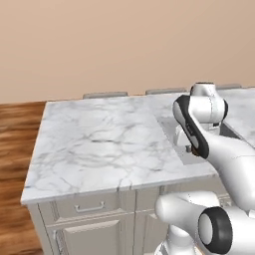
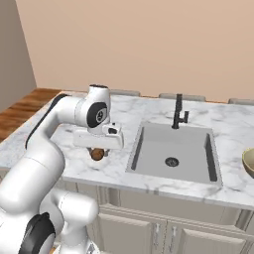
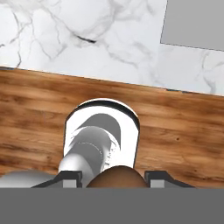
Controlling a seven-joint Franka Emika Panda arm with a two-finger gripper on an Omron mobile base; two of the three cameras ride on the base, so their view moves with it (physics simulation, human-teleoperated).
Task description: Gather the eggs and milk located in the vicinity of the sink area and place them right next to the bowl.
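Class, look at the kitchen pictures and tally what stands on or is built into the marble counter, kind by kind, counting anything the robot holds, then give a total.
Brown egg, held in the gripper: 1
Sink basin: 1
Black faucet: 1
Tan-yellow bowl, cut off at the picture's edge: 1
Total: 4

I see a kitchen: a marble counter (image 2: 124, 163) holds a recessed grey sink (image 2: 171, 151) with a black faucet (image 2: 179, 112) behind it, cabinets (image 2: 163, 230) beneath it, wooden floor (image 1: 12, 144) beyond
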